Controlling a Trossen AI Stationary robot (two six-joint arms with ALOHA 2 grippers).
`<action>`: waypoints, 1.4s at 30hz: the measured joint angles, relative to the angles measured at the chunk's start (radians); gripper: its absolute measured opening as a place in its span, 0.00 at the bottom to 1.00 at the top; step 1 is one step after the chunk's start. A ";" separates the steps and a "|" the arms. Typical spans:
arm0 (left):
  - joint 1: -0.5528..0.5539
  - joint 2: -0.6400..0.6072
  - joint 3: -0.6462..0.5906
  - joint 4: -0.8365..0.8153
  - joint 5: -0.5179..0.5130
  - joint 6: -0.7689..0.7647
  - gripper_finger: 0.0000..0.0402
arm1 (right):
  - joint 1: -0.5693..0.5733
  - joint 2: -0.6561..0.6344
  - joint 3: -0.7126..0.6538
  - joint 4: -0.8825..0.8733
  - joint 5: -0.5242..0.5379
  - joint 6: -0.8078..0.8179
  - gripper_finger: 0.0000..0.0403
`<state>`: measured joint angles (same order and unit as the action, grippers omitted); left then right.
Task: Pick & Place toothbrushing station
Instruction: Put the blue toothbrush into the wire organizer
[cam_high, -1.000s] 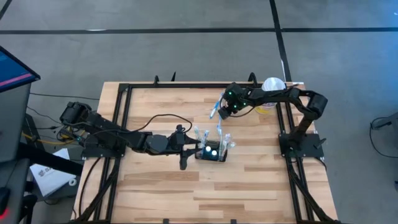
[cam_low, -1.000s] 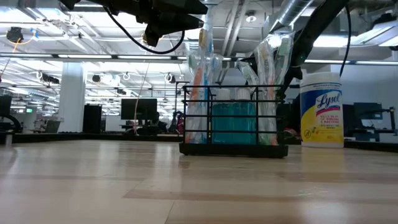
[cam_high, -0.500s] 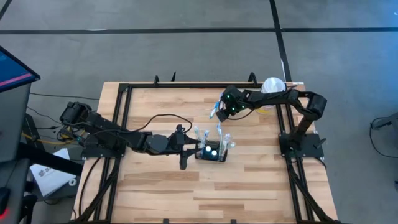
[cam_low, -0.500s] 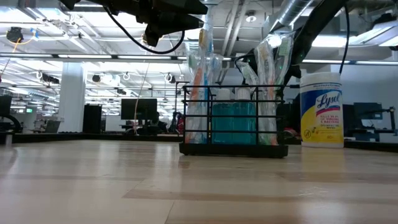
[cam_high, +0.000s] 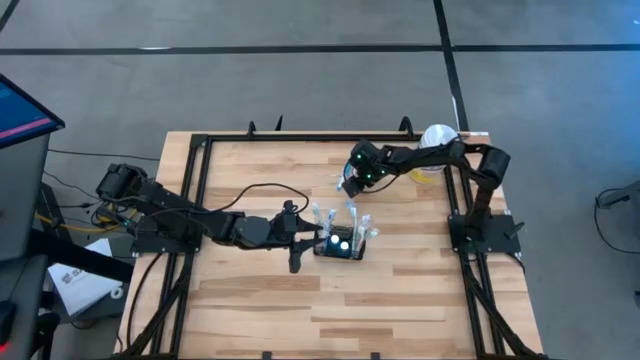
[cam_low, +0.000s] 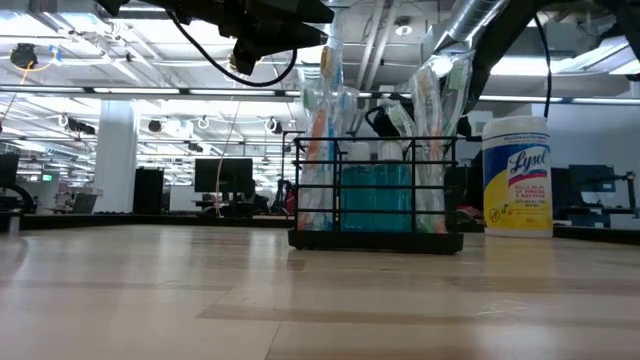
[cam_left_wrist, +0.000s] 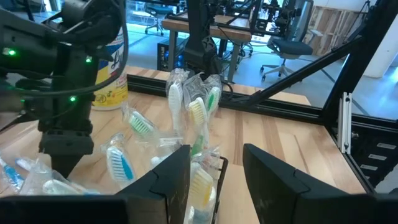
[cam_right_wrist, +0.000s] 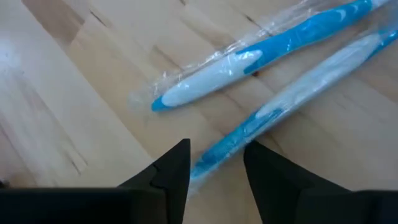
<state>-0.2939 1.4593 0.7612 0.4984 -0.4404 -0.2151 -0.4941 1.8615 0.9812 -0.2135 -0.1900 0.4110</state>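
Mid-table: station (cam_high: 341, 243) upright, wrapped brushes standing in its slots | left gripper (cam_high: 312, 240) just beside station's left side, fingers parted, holding nothing | right gripper (cam_high: 349, 180) low over two wrapped blue brushes (cam_right_wrist: 249, 59) lying behind station, fingers apart, empty | canister (cam_high: 433, 150) at right rear.

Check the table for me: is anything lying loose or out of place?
Yes: two wrapped blue-and-white toothbrushes lie flat on the wood instead of standing in the toothbrushing station. The open right gripper hovers over them. The left gripper is open beside the station.
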 joint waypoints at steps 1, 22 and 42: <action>0.000 0.000 0.000 0.000 0.000 0.000 0.35 | 0.000 -0.001 0.007 -0.008 0.001 -0.002 0.34; 0.000 0.000 0.000 -0.001 0.000 0.001 0.35 | -0.010 -0.068 0.039 -0.083 0.008 -0.054 0.01; 0.000 0.000 0.000 -0.001 0.000 0.001 0.35 | 0.065 -0.328 0.039 -0.092 0.009 -0.159 0.00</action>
<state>-0.2943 1.4593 0.7612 0.4976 -0.4400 -0.2142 -0.4291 1.5337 1.0203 -0.3054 -0.1814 0.2519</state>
